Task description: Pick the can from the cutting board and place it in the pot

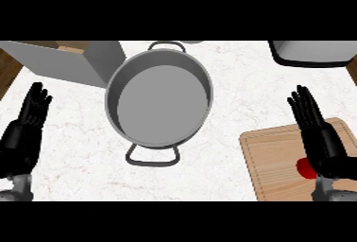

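Note:
A large grey pot (pixel 159 99) with two loop handles stands in the middle of the white marble counter, with nothing inside it. A wooden cutting board (pixel 279 163) lies at the lower right. On it a red can (pixel 304 168) shows only as a small red patch, mostly hidden behind my right hand (pixel 322 142). That hand is over the board with straight fingers pointing away, open. My left hand (pixel 24 130) rests open at the left edge, far from the pot and board.
A grey box-like object (pixel 77 59) with a wooden top stands at the back left, close to the pot's rim. A dark-rimmed grey appliance (pixel 314 52) sits at the back right. Brown floor shows past the counter's side edges.

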{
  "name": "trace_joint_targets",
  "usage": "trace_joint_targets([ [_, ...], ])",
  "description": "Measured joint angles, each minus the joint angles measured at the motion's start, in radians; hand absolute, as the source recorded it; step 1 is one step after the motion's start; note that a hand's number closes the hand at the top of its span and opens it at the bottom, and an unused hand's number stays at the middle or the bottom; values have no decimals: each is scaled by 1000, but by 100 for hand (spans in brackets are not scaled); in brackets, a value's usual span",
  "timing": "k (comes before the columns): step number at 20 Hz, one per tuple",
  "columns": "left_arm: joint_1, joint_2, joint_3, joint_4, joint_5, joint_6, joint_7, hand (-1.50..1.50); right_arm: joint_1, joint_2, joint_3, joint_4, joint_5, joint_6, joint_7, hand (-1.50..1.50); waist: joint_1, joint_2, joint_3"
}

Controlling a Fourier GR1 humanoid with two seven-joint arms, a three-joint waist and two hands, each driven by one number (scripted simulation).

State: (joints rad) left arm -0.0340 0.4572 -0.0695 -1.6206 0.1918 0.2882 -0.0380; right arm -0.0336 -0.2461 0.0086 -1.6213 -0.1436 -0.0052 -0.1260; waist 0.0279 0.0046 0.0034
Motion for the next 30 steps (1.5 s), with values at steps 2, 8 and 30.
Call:
trace_joint_targets([
  [2, 22, 6, 12, 17, -18, -9, 0, 0, -1, -2, 0, -10, 18, -7, 24, 150, -10, -2, -1],
  [8, 39, 65, 18, 132, -76, 1, 129, 0, 8, -136, -71, -39, 176, -107, 126, -150, -52, 0, -10],
  [30, -39, 54, -15, 213, -122, -16, 378, 0, 358, -248, 1, -628, 854, -19, 778, -150, -36, -5, -9],
])
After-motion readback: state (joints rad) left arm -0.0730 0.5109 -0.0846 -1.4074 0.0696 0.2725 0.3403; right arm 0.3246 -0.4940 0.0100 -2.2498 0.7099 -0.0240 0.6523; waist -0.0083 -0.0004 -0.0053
